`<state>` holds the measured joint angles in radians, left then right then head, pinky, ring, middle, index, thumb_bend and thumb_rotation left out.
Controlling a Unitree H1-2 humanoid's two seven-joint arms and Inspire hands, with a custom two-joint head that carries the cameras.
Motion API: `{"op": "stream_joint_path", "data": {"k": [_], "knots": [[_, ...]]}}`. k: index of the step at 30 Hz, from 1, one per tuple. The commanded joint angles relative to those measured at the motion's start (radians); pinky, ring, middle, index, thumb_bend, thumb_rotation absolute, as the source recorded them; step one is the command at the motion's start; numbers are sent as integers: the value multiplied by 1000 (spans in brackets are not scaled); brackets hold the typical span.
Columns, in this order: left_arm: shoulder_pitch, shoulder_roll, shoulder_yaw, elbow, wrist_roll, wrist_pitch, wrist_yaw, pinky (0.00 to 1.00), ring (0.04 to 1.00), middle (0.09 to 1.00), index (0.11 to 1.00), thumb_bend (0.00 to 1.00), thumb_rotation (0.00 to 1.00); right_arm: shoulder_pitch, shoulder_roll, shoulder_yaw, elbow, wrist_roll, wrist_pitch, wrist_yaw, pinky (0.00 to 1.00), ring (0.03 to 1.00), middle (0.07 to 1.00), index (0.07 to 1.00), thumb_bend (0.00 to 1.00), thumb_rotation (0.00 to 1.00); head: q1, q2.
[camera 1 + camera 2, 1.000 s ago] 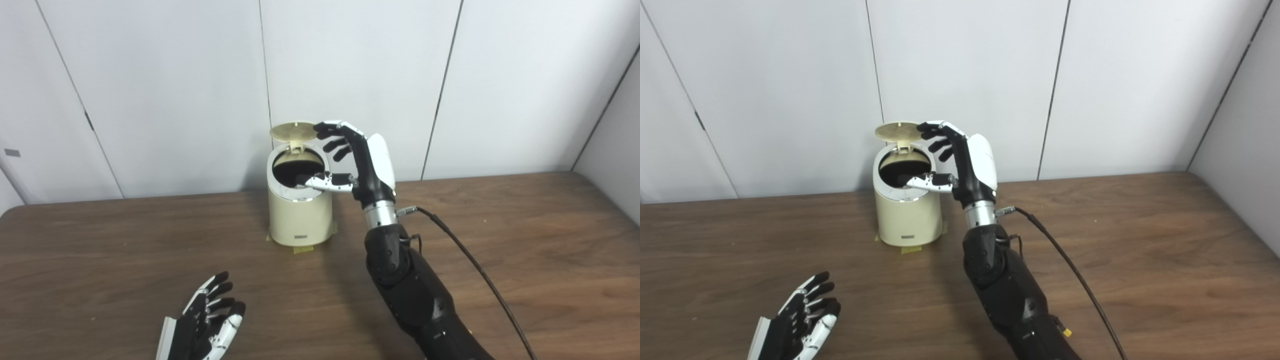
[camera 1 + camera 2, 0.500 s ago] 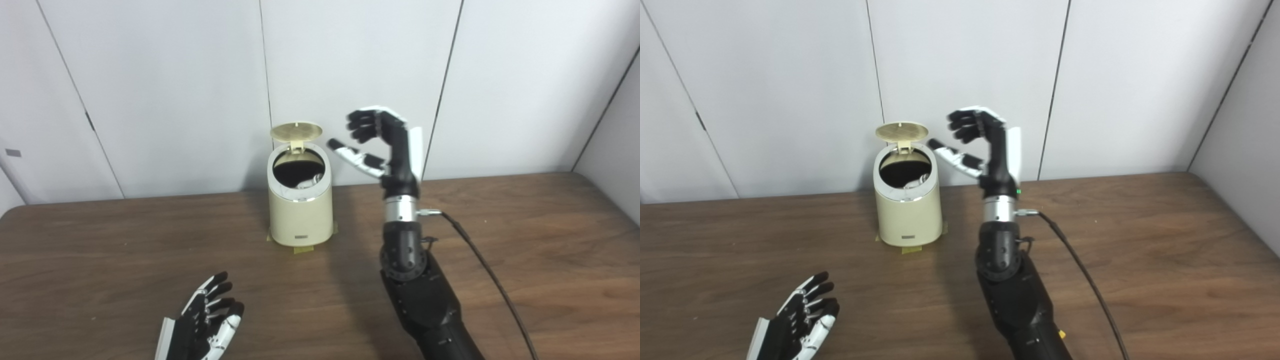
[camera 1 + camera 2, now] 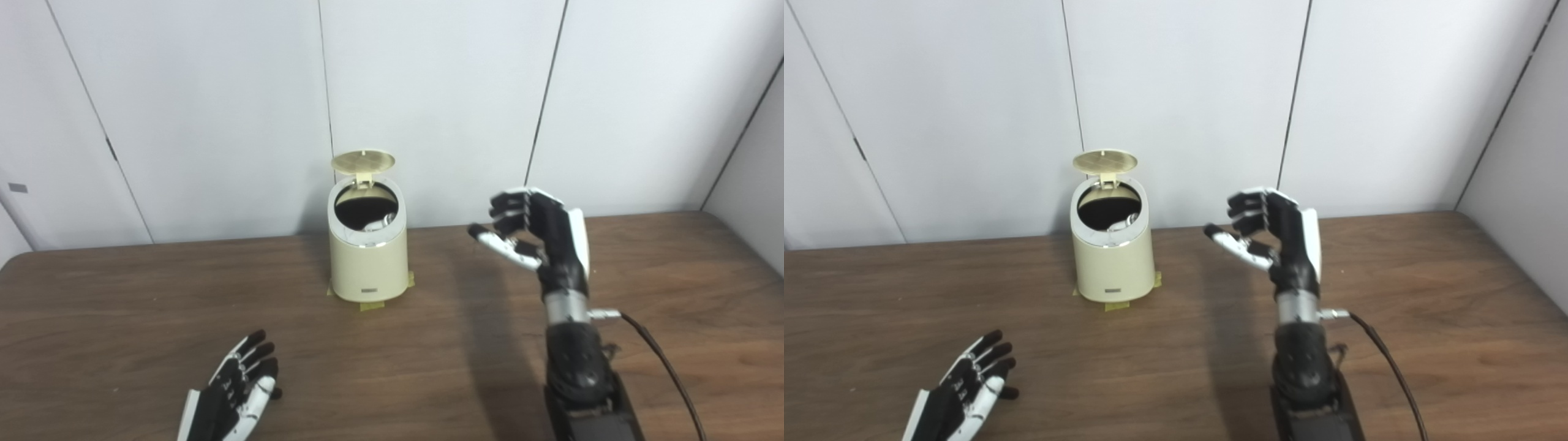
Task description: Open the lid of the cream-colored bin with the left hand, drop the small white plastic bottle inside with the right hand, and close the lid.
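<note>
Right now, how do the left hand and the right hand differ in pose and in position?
The left hand lies low over the table, near the front edge, its fingers stretched out; the right hand is raised upright, its fingers curled. The left hand is in front of the bin, towards the left; the right hand is off to the bin's right. Both hold nothing.

Looks like a bare lab or test room: plain white wall panels (image 3: 429, 92) with dark seams, a wood-grain desk (image 3: 122, 306), and a small bin (image 3: 367, 257) taped down at its base.
</note>
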<state>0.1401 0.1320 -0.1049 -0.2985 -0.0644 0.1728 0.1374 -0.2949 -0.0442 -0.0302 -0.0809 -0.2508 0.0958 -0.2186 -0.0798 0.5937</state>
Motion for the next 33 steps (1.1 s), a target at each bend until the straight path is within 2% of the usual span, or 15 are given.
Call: {"op": "stream_joint_path", "data": {"k": [1,2,5,6,7,10,13,17,18,20,23,26,30,33], "knots": [[-45,-58,28,-3,-12,43,0,674,790,830,889,455,503,14,-11,-3,-68,40,25,48,356,407,489,529,517,0,3,-2],[-56,-56,32,-6,-24,48,-4,671,789,830,890,454,511,39,-15,-4,-92,62,46,72,357,406,495,534,515,0,6,-3],[-91,-56,45,-13,-41,63,-9,672,788,829,886,454,505,107,-32,5,-153,116,105,144,409,481,478,525,517,9,16,-7],[-104,-59,51,-12,-47,64,-11,672,791,832,886,454,495,127,-39,10,-169,130,123,169,446,517,545,512,510,86,24,-7],[-115,-60,54,-13,-49,65,-13,674,795,835,884,455,481,145,-44,12,-182,148,138,190,497,567,608,638,550,309,24,-7],[-154,-63,62,-11,-52,71,-22,680,805,847,889,454,480,189,-56,20,-203,192,157,241,587,675,721,765,528,543,38,-11],[-190,-65,61,-17,-24,92,-30,691,808,858,882,451,498,229,-50,13,-215,229,147,258,665,766,812,820,498,661,55,-16],[-233,-61,56,-26,10,129,-53,738,834,880,892,464,557,280,-21,-19,-221,300,127,256,750,836,858,856,466,774,86,-19],[-244,-59,54,-27,19,142,-58,764,847,886,899,483,589,292,-16,-23,-219,306,117,254,769,853,869,867,456,842,89,-20],[-264,-51,48,-29,43,166,-70,773,851,887,902,490,599,314,-10,-28,-215,305,99,250,775,859,872,870,453,866,90,-22],[-297,-44,42,-33,70,200,-85,797,858,888,917,493,661,341,0,-34,-200,295,64,234,756,853,867,858,423,955,99,-28],[-327,-48,45,-26,70,204,-98,837,879,907,928,476,683,354,13,-41,-191,288,48,210,731,829,838,834,429,935,110,-39],[-375,-54,45,-6,88,208,-106,859,888,914,932,488,720,372,12,-41,-171,296,7,209,730,831,838,838,426,972,137,-62],[-415,-56,47,17,98,202,-108,877,899,923,935,507,727,383,13,-42,-153,305,-20,210,753,841,845,843,488,962,158,-81]]}}
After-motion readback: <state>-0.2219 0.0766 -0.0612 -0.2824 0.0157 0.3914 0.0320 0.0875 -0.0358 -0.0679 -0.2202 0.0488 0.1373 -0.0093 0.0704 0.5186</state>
